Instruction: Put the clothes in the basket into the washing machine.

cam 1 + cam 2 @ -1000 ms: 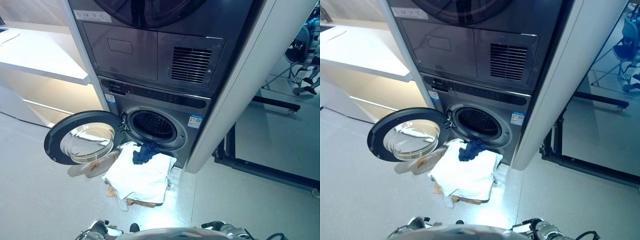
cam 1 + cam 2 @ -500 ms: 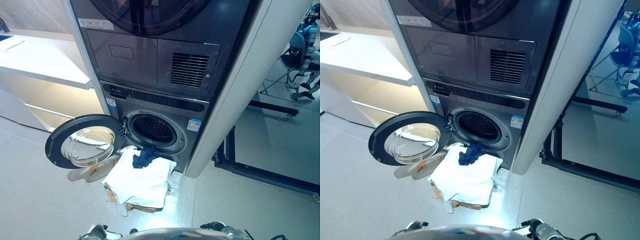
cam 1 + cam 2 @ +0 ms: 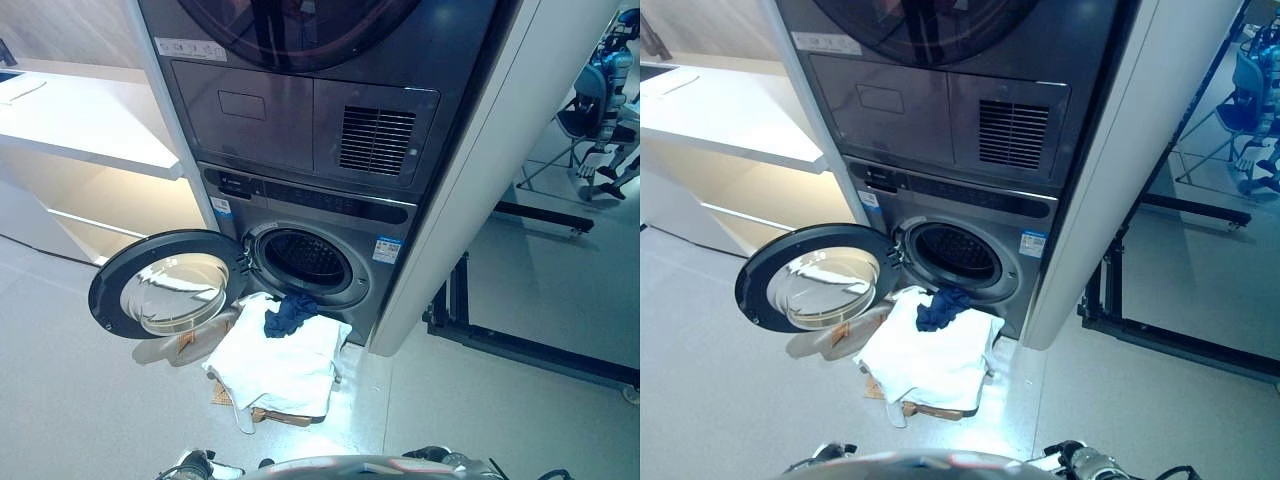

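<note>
A grey front-loading washing machine [image 3: 300,205] stands under a second stacked unit. Its round door [image 3: 165,286] hangs wide open to the left, and the dark drum opening [image 3: 306,259] shows nothing inside that I can make out. On the floor right in front of the opening sits a brown basket [image 3: 278,416], of which only the bottom edge shows. A large white cloth [image 3: 280,358] is draped over it, and a dark blue garment [image 3: 291,313] lies bunched on top near the drum. Parts of both hands show at the bottom edge of both eye views.
A beige cloth [image 3: 180,345] lies on the floor under the open door. White shelves [image 3: 90,125] stand at the left. A white panel [image 3: 470,190] flanks the machine on the right, with a black metal frame [image 3: 500,335] beyond it on the grey floor.
The whole picture has shifted a little, so the camera moved. The basket, the clothes and the door lie as before.
</note>
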